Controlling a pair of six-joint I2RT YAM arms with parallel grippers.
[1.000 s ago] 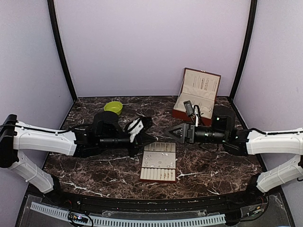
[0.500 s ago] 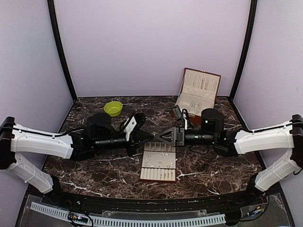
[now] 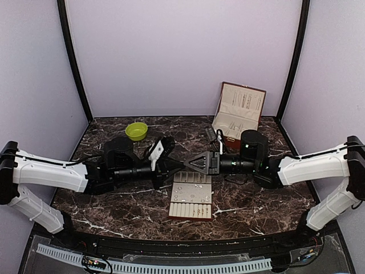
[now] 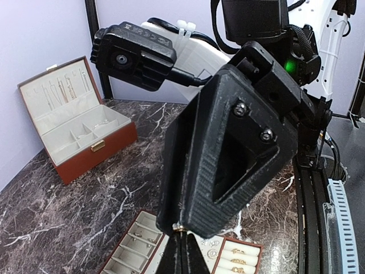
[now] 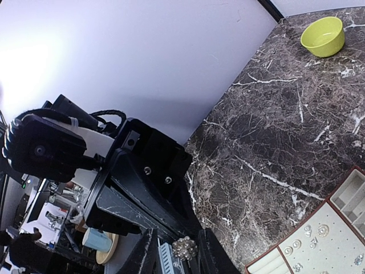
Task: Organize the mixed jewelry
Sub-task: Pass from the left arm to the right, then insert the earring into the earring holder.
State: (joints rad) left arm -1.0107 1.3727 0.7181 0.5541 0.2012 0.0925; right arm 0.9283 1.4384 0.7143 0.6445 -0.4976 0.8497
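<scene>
Dark marble tabletop: above the tray's 12 o'clock edge, a sparkly bead cluster sits pinched in the left tool's closed tips, between the right tool's narrow, still-gapped fingers.

- The left end effector, black, rises from the bottom edge, its fingers pressed together into a point.
- A tiny shiny piece of jewelry is pinched at that point.
- The right end effector, a large black triangular frame, fills the middle, its tip meeting the piece.
- An open red-brown jewelry box with beige lining stands on the dark marbled table, left.
- A beige slotted tray holding small rings lies beneath the tips.
</scene>
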